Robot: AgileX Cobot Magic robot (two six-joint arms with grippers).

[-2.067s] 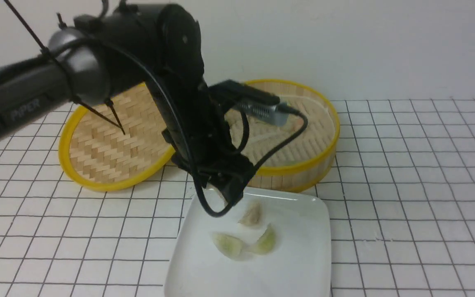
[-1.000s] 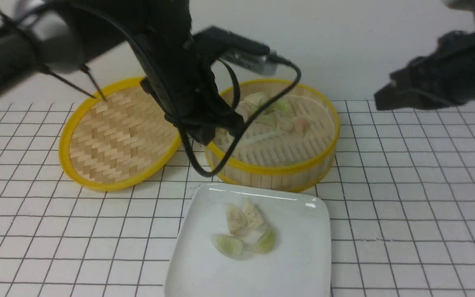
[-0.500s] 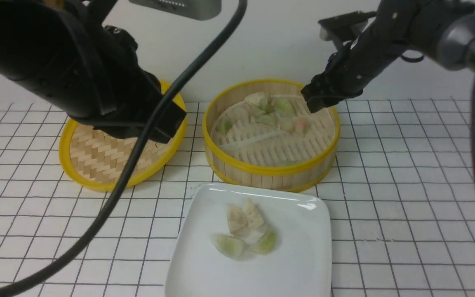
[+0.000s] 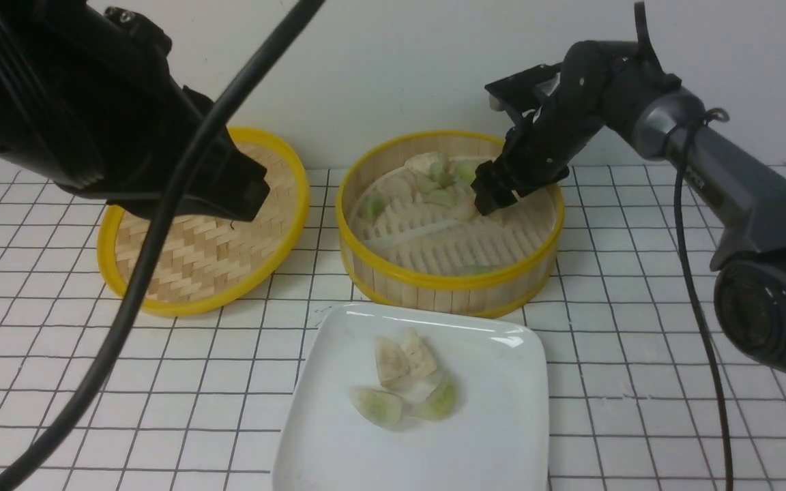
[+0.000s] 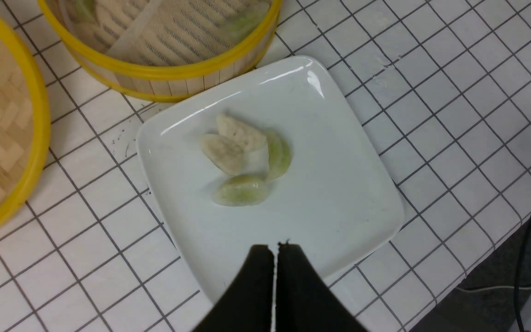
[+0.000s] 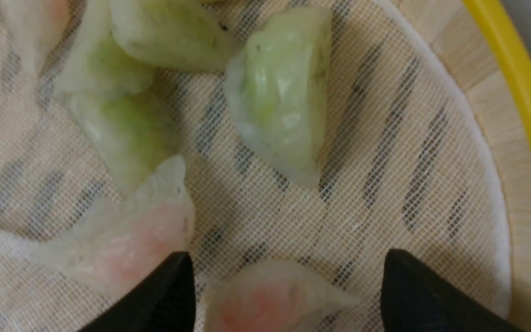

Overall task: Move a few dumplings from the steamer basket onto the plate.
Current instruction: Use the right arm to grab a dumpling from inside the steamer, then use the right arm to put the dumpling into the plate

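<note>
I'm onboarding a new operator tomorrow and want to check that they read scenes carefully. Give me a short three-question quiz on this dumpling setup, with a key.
1. True or false: four dumplings lie on the plate.
2. The right gripper hangs over: A) the steamer basket, B) the plate, C) the woven lid.
3. Fill in: the left gripper has its jaws ____ (open or shut).
Key: 1 true; 2 A; 3 shut.
</note>
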